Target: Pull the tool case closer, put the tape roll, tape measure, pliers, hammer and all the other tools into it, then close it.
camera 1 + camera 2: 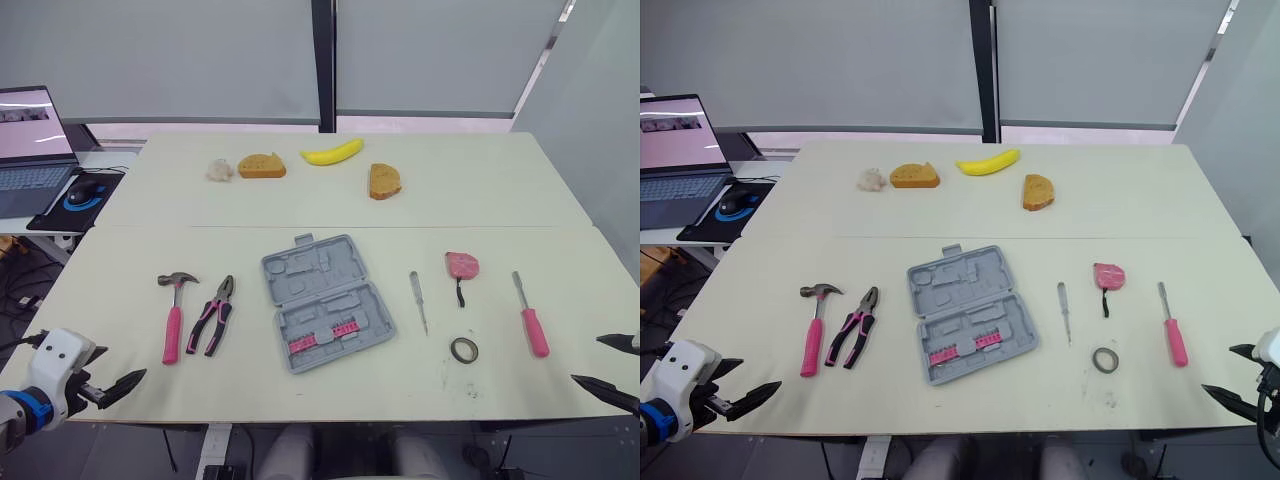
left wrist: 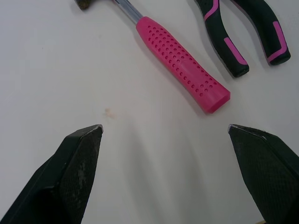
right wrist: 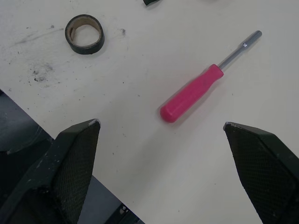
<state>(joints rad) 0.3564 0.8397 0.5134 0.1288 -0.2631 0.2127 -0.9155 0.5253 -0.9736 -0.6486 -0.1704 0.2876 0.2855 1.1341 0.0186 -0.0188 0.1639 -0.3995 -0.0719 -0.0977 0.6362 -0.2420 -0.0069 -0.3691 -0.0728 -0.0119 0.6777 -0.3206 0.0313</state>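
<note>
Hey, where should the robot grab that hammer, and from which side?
Probably take the hammer by its pink handle, around mid-length, coming down from above with the left claw, which is open and nearest. The handle lies flat, its end toward the robot, so close across its width; pliers lie beside it.

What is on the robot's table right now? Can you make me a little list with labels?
tool case: open, middle of the table, no loose tools in it yet
left of case: hammer and pliers, side by side
right of case: slim metal screwdriver, tape measure, tape roll, pink-handled screwdriver
far side: banana, bread piece, second bread piece
left gripper: open, empty, near the hammer's handle
right gripper: open, empty, near the pink-handled screwdriver
</note>
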